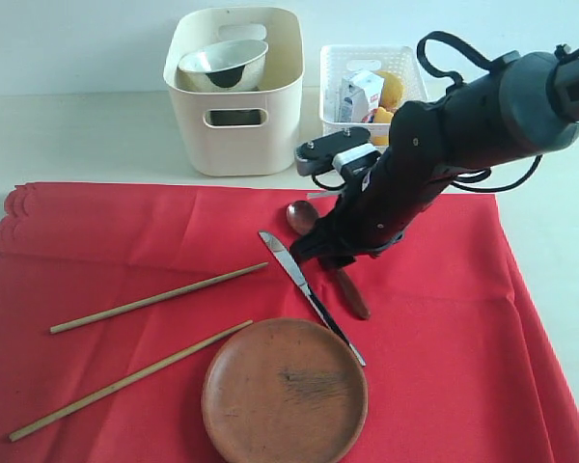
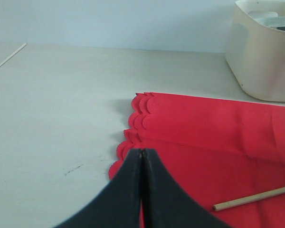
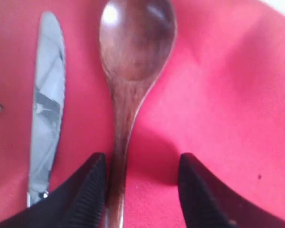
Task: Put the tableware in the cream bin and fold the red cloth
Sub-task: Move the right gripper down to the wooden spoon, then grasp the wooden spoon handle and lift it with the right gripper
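The red cloth [image 1: 444, 318] lies spread on the table. On it lie the dark wooden spoon [image 1: 303, 216], the metal knife [image 1: 291, 270], two chopsticks [image 1: 159, 297] and the brown plate [image 1: 285, 391]. My right gripper [image 3: 141, 164] is open and low over the spoon [image 3: 133, 57], its handle lying between the jaws close against one fingertip [image 3: 92, 175]; the knife [image 3: 47, 104] lies beside it. The cream bin [image 1: 236, 92] holds the pale bowl [image 1: 224, 64]. My left gripper [image 2: 141, 153] is shut and empty above the cloth's scalloped edge [image 2: 133, 128], out of the exterior view.
A white lattice basket [image 1: 338, 68] with a milk carton [image 1: 361, 95] and yellow food stands right of the bin. Bare pale table [image 2: 61, 104] lies left of the cloth. One chopstick end [image 2: 254, 198] shows near the left gripper.
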Motion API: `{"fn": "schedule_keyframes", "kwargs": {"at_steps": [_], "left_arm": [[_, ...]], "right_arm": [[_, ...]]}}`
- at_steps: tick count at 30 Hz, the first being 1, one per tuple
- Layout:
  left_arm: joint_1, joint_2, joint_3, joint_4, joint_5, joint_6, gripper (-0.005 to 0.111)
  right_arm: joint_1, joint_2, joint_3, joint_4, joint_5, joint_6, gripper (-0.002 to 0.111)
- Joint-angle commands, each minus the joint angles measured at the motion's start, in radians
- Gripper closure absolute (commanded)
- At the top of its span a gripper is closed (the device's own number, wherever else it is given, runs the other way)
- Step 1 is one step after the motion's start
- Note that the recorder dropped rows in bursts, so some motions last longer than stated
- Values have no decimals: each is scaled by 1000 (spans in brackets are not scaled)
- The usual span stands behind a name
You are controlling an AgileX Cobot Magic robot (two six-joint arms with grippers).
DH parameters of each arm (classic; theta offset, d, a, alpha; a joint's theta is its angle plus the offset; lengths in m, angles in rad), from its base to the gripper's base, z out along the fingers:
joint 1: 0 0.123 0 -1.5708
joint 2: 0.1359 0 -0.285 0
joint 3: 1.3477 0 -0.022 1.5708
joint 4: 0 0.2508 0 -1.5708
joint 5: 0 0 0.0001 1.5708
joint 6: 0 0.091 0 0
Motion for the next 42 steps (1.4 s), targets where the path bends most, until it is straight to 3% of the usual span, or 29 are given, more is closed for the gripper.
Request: {"fn": "schedule_keyframes", "kwargs": {"at_steps": [1,6,12,16,42], "left_arm": [[-7,-6,3,-1,-7,0,107],[-7,-6,3,-1,-7,0,107],[-7,-6,3,-1,-7,0,107],[-7,-6,3,-1,-7,0,107],[-7,-6,3,-1,-7,0,107]], "right_arm": [[-1,12,0,-7,3,-10,63],[-1,16,0,-7,3,-51,66],[-1,18,0,-7,4,-39,96],[-1,8,0,-7,7,-32,108],[-1,-261,0,117,13,-26,108]]}}
